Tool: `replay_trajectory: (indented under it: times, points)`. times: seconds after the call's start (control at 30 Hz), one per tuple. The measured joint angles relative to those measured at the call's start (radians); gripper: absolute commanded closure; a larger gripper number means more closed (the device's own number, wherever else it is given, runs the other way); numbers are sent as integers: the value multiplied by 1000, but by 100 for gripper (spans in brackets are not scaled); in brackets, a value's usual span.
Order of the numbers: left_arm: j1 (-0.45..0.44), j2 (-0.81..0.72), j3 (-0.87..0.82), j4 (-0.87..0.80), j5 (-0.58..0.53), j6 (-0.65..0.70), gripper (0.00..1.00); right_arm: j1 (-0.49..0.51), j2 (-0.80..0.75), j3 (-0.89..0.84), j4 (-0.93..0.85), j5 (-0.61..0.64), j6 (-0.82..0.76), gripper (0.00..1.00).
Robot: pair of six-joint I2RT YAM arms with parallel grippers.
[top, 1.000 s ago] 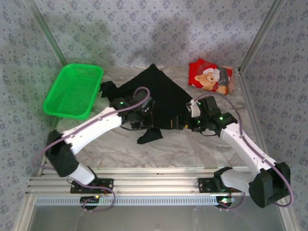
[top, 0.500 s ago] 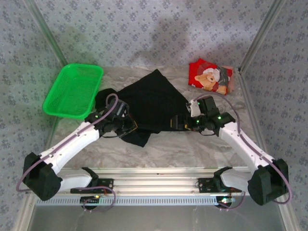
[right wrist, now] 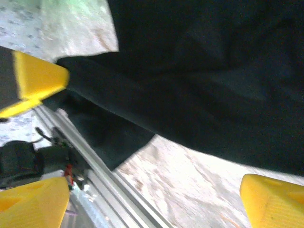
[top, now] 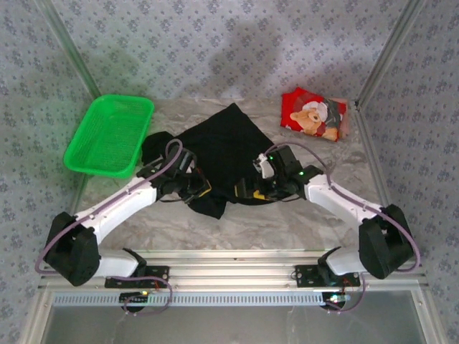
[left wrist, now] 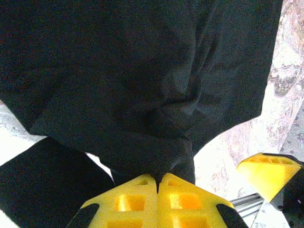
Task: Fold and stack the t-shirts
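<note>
Left claw [left wrist: 157, 178] pinching fold of black shirt [left wrist: 142, 71] at tips. Right claw [right wrist: 152, 202] spread wide; same shirt just ahead, counter [right wrist: 190, 175] beneath.

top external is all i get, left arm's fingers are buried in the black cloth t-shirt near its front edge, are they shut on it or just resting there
observer: The left wrist view shows the left fingers pressed shut, with a fold of the plain black cloth t-shirt bunched and pinched at their tips.
operator: ok and the right fingers, open or closed
observer: In the right wrist view the right fingers stand wide apart and grip nothing.
operator: are they over cloth or bare table
observer: Both. They straddle the shirt's edge, with black cloth on one side and the pale marbled table on the other.
</note>
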Motion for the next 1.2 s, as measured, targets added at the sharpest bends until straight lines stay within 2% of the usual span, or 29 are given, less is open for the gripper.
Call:
replay_trajectory:
  times: [0.23, 0.53, 0.9, 1.2]
  points:
    - [0, 5, -10, 35, 7, -3, 100, 56, 241, 77, 172, -138, 200, 19]
    - [6, -28, -82, 68, -11, -42, 100, 124, 322, 120, 276, -217, 393, 22]
    - [14, -75, -153, 122, -33, -109, 100, 195, 334, 165, 140, -238, 366, 34]
    - [10, -153, -212, 217, -39, -208, 100, 205, 383, 172, 125, -235, 381, 36]
